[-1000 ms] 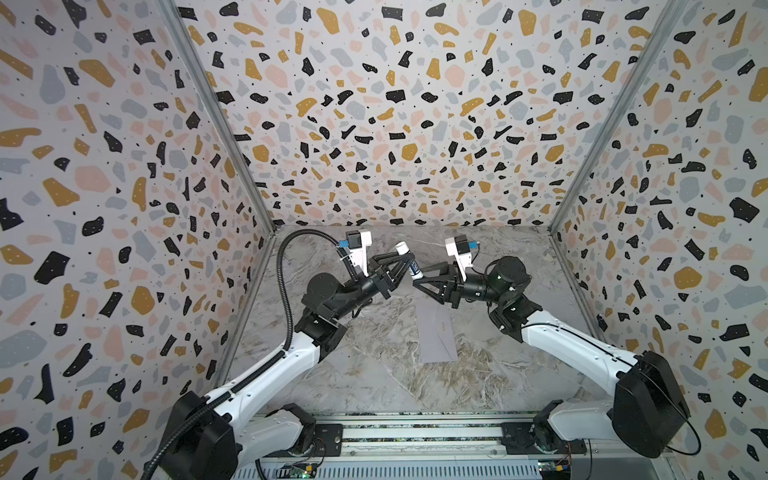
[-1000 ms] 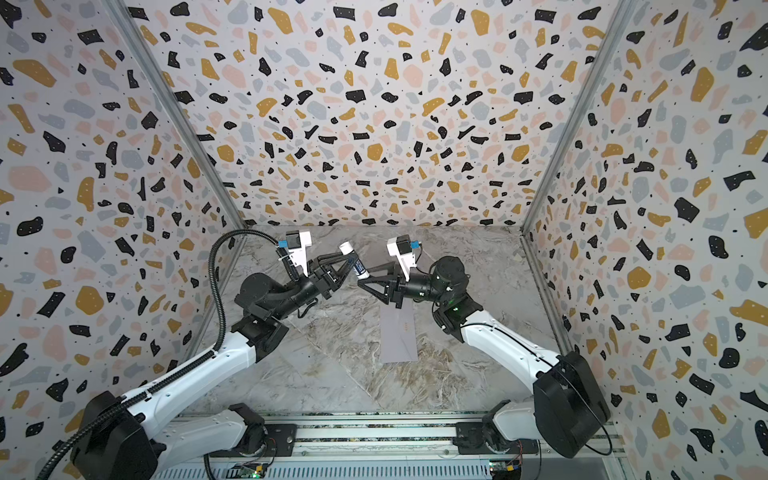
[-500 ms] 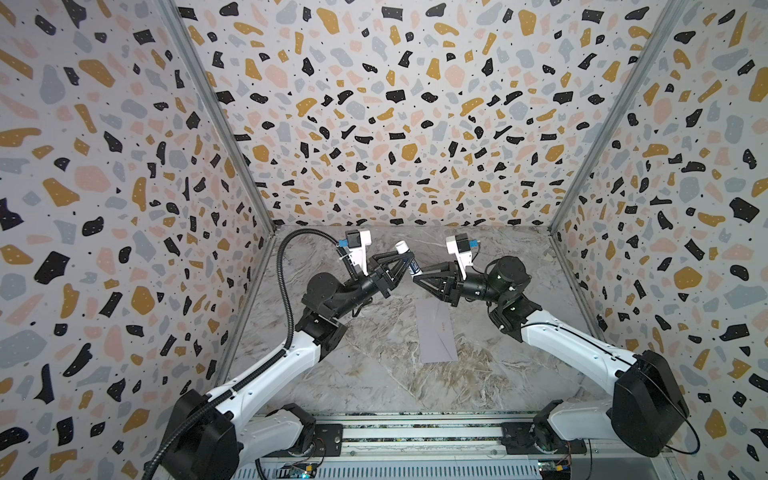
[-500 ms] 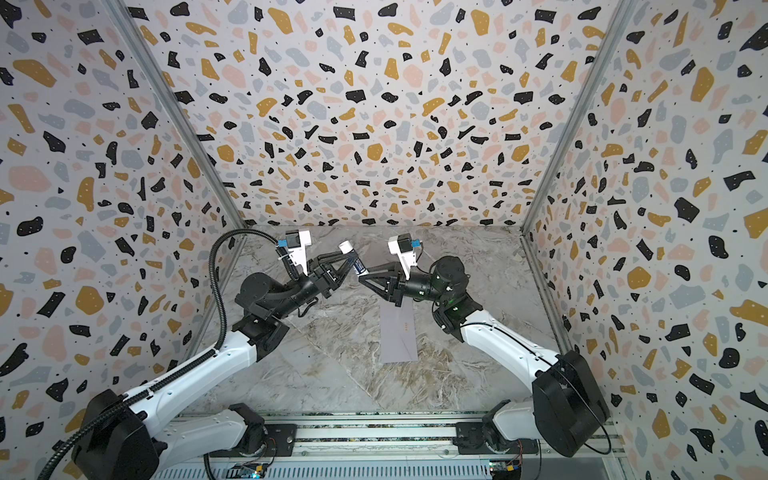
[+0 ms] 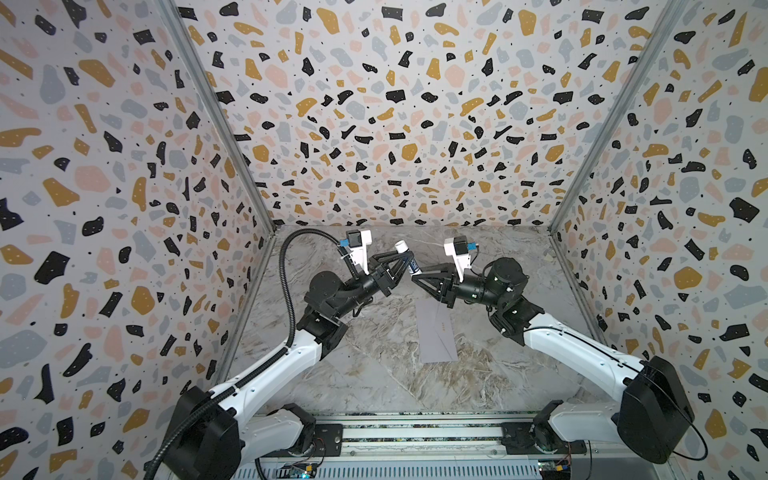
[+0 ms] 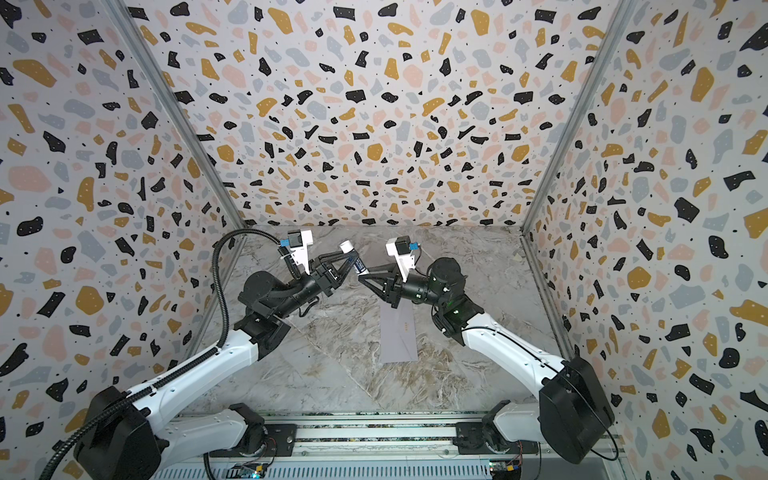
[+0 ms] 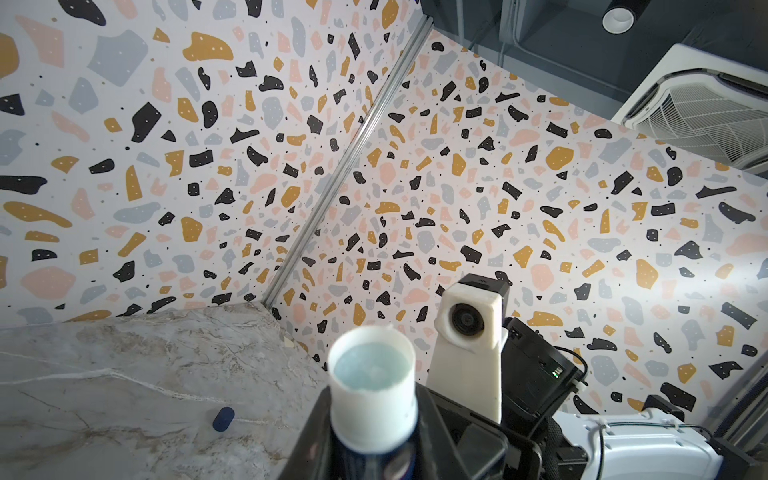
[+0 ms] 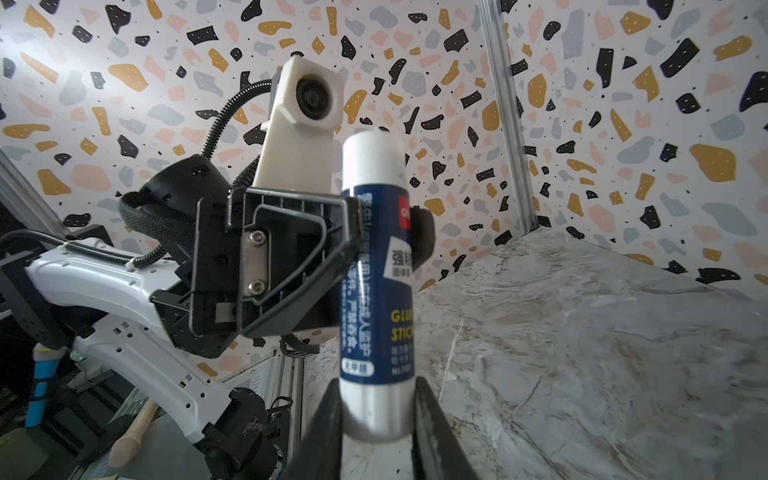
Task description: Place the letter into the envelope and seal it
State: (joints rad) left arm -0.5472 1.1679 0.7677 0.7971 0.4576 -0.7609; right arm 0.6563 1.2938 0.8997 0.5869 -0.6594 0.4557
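The right gripper (image 8: 376, 415) has just pinched the base of the uncapped glue stick (image 8: 376, 266). The left gripper (image 5: 401, 262) clamps the stick mid-body, in the air just beyond the envelope (image 5: 436, 336). Gluing the flap looks near. The letter is unseen, presumably inside the envelope. A second ago the right jaws stood wider; the envelope hasn't moved.
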